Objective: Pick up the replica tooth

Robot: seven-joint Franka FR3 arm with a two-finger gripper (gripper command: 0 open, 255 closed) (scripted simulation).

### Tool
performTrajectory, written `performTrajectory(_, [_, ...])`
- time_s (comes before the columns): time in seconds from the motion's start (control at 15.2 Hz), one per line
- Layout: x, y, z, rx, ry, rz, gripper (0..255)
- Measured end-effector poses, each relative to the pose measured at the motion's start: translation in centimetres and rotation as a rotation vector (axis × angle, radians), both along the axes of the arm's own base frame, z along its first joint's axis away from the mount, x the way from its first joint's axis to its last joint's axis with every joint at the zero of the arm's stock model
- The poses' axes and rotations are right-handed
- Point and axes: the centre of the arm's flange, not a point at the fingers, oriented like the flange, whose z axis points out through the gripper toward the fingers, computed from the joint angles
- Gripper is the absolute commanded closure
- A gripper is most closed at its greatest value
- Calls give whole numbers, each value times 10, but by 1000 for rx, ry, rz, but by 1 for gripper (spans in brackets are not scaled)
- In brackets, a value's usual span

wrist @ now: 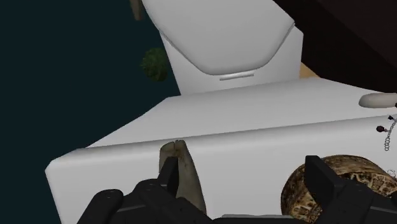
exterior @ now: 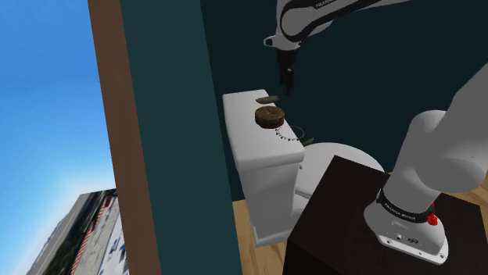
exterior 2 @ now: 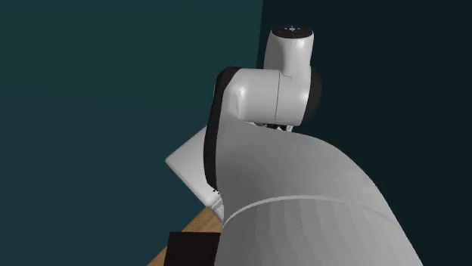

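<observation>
Gripper point(exterior: 288, 81), fingers wide apart and empty, hangs above the toilet tank lid point(exterior: 238, 105), where the replica tooth point(wrist: 191, 173) lies ungrasped, closing and lifting not yet done.

One white toilet point(exterior: 262, 168) is counted, and three small things are made out on its tank lid: one brownish replica tooth point(exterior: 268, 99) toward the lid's far edge, one round brown disc point(exterior: 269, 116) near the lid's middle, and one thin beaded ring point(exterior: 289, 134) at the lid's edge by the bowl. One white arm point(exterior: 438, 156) is counted on one dark stand point(exterior: 336, 211), and one black gripper point(exterior: 288, 84) with two fingers point(wrist: 324, 181) is carried by it. One dark green bushy ball point(wrist: 154, 63) is counted off the toilet's side.
</observation>
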Motion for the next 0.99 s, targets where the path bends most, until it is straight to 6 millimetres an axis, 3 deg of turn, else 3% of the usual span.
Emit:
performTrajectory(0.46, [78, -5, -22, 15, -5, 298, 0])
performTrajectory(0.99, [84, -6, -62, 15, -6, 324, 0])
